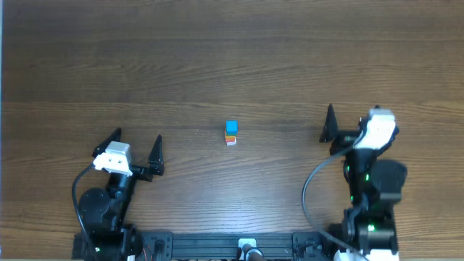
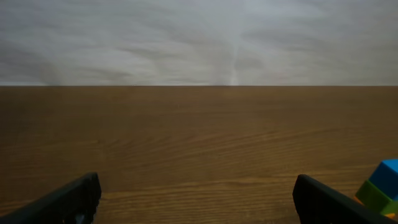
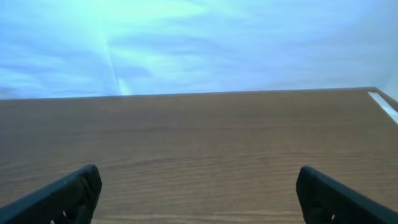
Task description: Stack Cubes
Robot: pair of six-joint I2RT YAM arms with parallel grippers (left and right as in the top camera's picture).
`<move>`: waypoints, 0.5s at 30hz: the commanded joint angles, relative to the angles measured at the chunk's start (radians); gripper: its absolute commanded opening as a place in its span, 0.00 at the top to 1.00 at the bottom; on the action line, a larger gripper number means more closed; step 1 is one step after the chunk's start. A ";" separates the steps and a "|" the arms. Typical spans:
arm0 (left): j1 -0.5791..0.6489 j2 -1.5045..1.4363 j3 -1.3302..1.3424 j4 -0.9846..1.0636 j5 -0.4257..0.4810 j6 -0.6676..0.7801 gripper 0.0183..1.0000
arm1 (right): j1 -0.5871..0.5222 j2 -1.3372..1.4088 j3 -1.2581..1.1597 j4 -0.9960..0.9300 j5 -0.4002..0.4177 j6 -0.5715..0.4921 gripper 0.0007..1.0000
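Cube stack (image 1: 231,133) upright, blue cube (image 1: 231,127) on top; task judged done, no step left. L gripper (image 1: 137,139) & R gripper (image 3: 199,179) both spread, empty, well apart from stack.

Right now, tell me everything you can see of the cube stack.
The cube stack stands upright near the middle of the wooden table. A blue cube tops it, a green cube sits directly under that, and orange shows lower down. The cubes look like smooth plastic. Only the table touches the stack.
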 commanded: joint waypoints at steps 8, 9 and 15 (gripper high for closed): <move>0.004 -0.008 -0.007 0.003 0.006 0.013 0.00 | -0.005 -0.283 -0.243 0.072 -0.037 -0.005 0.01; 0.004 -0.008 -0.007 0.003 0.006 0.013 0.00 | -0.005 -0.295 -0.256 0.071 -0.037 -0.005 0.01; 0.004 -0.008 -0.007 0.003 0.006 0.013 0.00 | -0.014 -0.360 -0.276 0.033 -0.032 -0.006 0.01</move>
